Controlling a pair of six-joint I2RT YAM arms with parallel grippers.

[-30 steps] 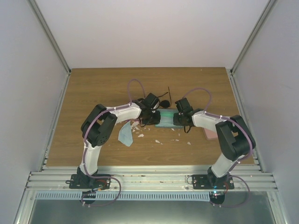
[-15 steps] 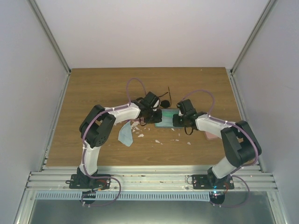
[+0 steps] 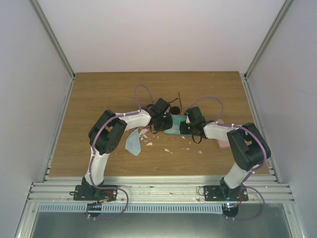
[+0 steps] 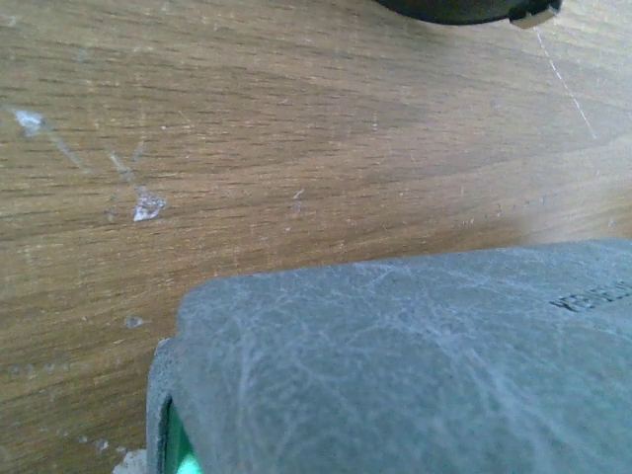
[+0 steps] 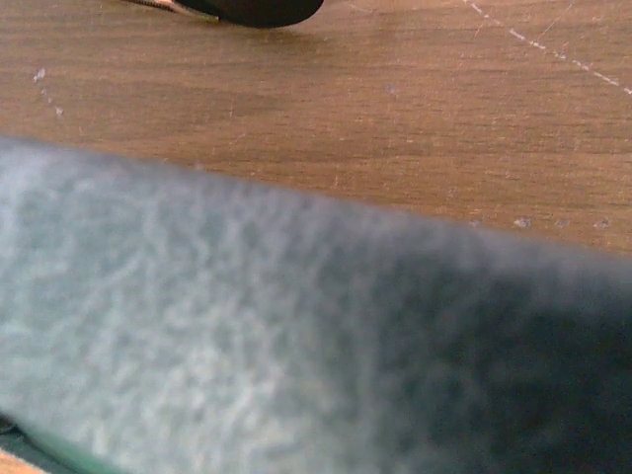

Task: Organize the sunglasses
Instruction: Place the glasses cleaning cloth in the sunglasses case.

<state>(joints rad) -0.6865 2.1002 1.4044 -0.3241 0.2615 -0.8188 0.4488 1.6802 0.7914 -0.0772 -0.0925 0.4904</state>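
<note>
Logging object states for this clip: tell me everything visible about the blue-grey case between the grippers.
The blue-grey case is oblong, with a grained, leather-like skin and embossed lettering near one end. A green sliver shows at its edge in the left wrist view. It lies on the wooden table between the left gripper and right gripper, one at each end; contact cannot be confirmed.

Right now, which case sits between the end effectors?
The blue-grey case, flanked by the left end effector and right end effector; the pink case lies apart, partly under the right arm.
</note>
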